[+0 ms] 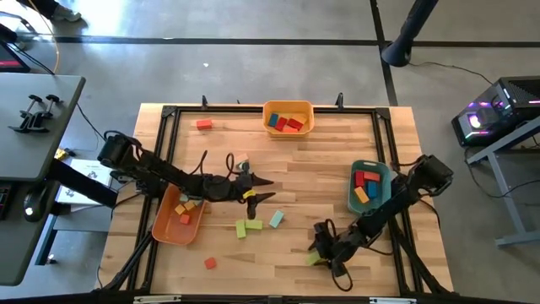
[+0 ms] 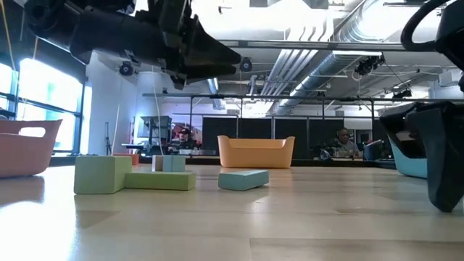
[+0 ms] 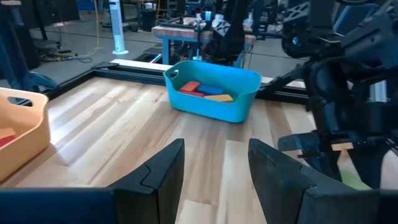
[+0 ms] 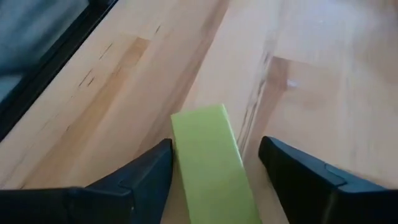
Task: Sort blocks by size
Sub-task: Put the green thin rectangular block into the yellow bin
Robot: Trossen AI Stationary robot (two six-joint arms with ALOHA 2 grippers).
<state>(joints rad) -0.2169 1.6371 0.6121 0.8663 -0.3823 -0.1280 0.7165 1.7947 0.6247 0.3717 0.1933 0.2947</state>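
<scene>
A light green bar block (image 4: pixel 211 162) lies flat on the table near its front edge, right of the middle. My right gripper (image 4: pixel 214 177) is low over it and open. Its fingers stand on either side of the bar's long sides, one close beside it and the other with a plain gap. In the high view this gripper (image 1: pixel 318 250) slants down at that bar (image 1: pixel 313 257). My left gripper (image 1: pixel 268 187) hangs open and almost level above the table's middle, with nothing between its fingers (image 3: pixel 161 168). More blocks lie loose: two light green (image 1: pixel 247 227), two teal, one tan, two red (image 1: pixel 203 124).
A yellow tray (image 1: pixel 288 117) stands at the far middle and a teal tray (image 1: pixel 369 186) at the right; both hold red and blue blocks. An orange tray (image 1: pixel 179 218) at the left holds small blocks. A black frame (image 1: pixel 164 127) borders the table. Bare wood lies between the trays.
</scene>
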